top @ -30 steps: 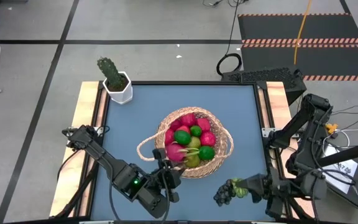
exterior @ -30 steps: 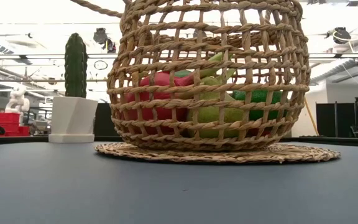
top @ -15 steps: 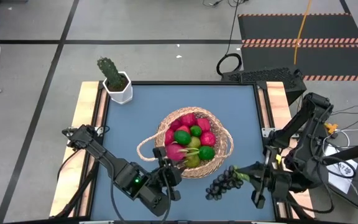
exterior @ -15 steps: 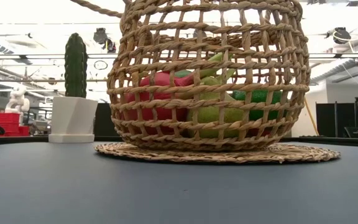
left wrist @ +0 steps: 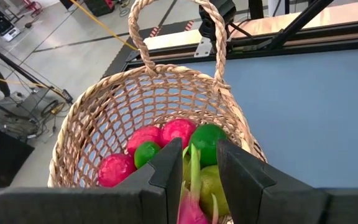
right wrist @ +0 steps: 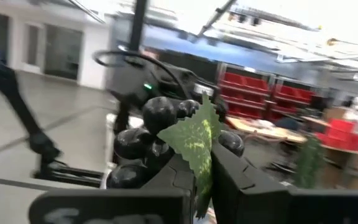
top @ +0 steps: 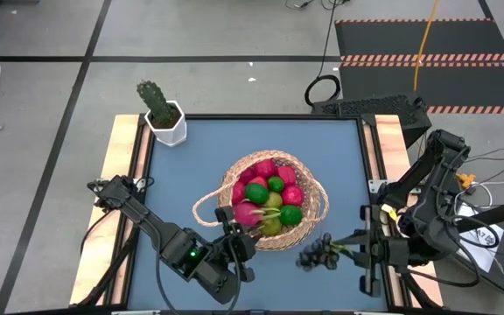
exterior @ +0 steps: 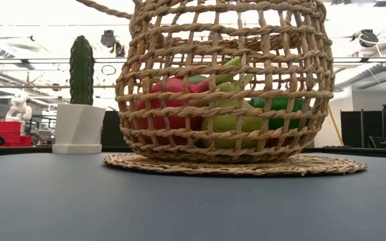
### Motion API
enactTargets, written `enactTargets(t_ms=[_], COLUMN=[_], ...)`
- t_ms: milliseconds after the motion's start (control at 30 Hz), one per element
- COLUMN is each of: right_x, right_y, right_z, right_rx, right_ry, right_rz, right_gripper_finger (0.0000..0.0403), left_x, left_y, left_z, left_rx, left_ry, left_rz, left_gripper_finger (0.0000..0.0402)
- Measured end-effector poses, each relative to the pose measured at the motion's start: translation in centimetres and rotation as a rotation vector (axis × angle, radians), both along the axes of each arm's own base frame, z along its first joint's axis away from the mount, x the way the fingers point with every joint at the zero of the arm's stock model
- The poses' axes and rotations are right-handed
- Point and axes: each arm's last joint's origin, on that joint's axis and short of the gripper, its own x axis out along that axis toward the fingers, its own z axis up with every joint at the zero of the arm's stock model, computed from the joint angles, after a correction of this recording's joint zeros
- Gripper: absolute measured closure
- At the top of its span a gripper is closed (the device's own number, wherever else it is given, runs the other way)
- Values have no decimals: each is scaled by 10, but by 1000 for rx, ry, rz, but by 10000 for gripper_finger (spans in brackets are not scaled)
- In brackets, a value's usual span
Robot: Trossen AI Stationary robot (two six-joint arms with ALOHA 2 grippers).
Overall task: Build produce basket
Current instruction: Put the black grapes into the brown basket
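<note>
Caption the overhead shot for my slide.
Right pincer carries grapes toward the basket; left pincer at its rim.

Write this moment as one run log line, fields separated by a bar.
right gripper: shut on grape bunch, beside basket | left gripper: at basket rim, over dragon fruit

Tan basket (top: 313,206), dark grapes (top: 316,255), blue table (top: 234,144)
</note>
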Motion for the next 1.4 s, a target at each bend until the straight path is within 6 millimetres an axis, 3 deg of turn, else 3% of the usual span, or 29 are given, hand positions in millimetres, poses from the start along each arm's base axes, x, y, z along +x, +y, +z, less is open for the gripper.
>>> enactTargets(t_ms=[567, 833, 967, 1267, 1400], right_x=[0, 3, 16, 44, 56], right_y=[1, -2, -15, -57, -76], right_z=[0, 0, 5, 47, 62], right_rx=[-2, -94, -107, -169, -169], right_ry=[-13, -1, 19, 9, -16], right_rz=[42, -14, -162, -414, -440], right_gripper_finger=[381, 384, 385, 386, 386], left_x=[0, 0, -5, -34, -47], left_y=[0, 0, 3, 18, 22], left_z=[0, 0, 8, 40, 43], left_rx=[-1, 5, -7, -92, -95], left_ry=[0, 5, -6, -74, -92], left_rz=[1, -1, -7, 37, 95], left_gripper_finger=[300, 300, 300, 300, 300])
